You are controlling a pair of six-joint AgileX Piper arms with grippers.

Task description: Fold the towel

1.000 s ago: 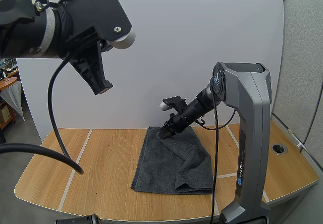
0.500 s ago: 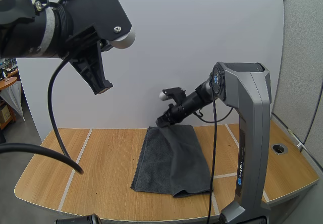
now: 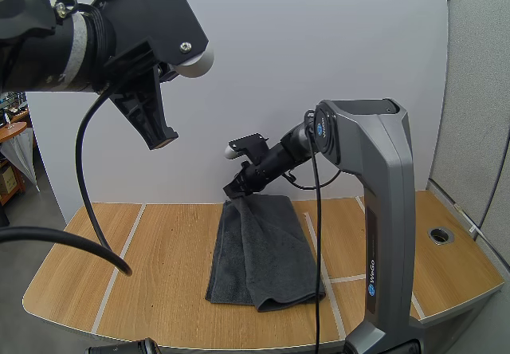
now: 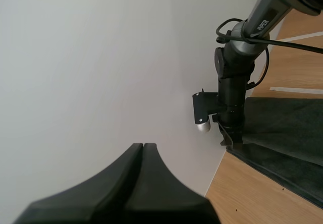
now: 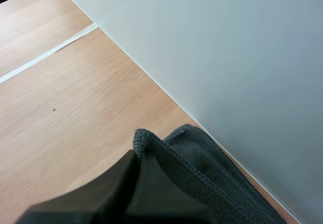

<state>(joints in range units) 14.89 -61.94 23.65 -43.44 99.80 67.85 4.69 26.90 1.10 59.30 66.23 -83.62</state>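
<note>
A: What's the biggest thing there?
B: The wooden table (image 3: 159, 258), with pale lines across its top and a white wall (image 3: 319, 35) behind its far edge.
A: Next?
B: The right arm (image 3: 374, 210). Its grey links rise at the table's near right, and it reaches leftward to the far edge.
A: And the cloth?
B: The dark grey towel (image 3: 263, 250) lies lengthwise in the middle of the table, its far hem close to the wall. Its right part is doubled over the rest, so a thicker layer runs down to the near hem, which bulges a little.
A: All flat?
B: No. The far left corner is held up off the wood.
A: By what?
B: The right gripper (image 3: 236, 192), its fingertips pinching that corner. In the right wrist view the knitted edge curls over the dark tips.
A: The other one?
B: The left gripper (image 3: 163, 139) hangs high over the table's left side, well apart from the towel, its two fingers pressed together into one black wedge with nothing between them
</note>
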